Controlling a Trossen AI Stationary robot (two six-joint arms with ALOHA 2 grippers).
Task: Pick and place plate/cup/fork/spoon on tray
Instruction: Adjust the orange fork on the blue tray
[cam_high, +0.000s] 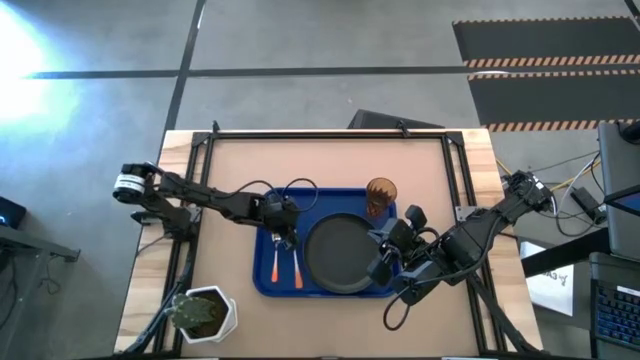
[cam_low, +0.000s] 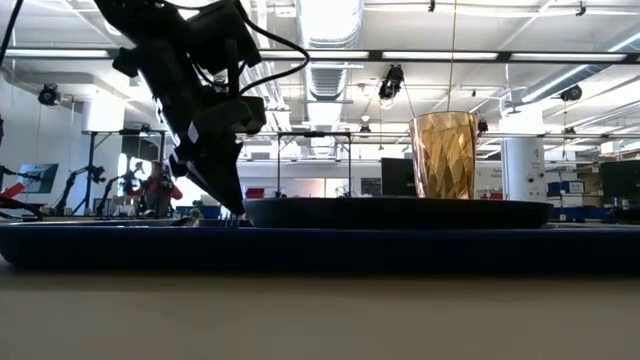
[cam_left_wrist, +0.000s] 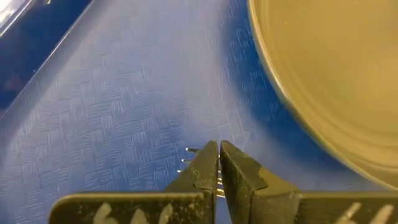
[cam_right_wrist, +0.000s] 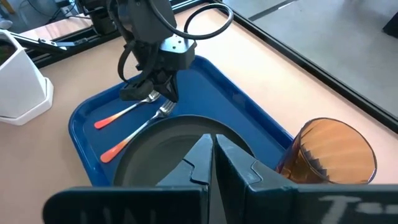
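The blue tray (cam_high: 272, 285) lies mid-table. On it rest the dark plate (cam_high: 340, 255), the amber cup (cam_high: 381, 195) upright at the far right corner, and the orange-handled spoon (cam_high: 276, 265) and fork (cam_high: 297, 268) side by side left of the plate. My left gripper (cam_left_wrist: 219, 152) is shut, pointing down, right over the fork's tines (cam_left_wrist: 189, 158); it also shows in the right wrist view (cam_right_wrist: 163, 96). My right gripper (cam_right_wrist: 212, 144) is shut and empty over the plate's right part (cam_high: 383, 262). My left gripper's shut fingertips (cam_left_wrist: 208, 155) point down toward the tine end of the fork (cam_right_wrist: 166, 110), which lies flat on the tray. The tines stick out beside the fingers. I cannot tell whether the fingers touch them.
A white pot with a green plant (cam_high: 205, 312) stands on the table near the front left corner, outside the tray. Black rails (cam_high: 330, 133) frame the table's far and side edges. Bare tabletop lies beyond the tray's far side.
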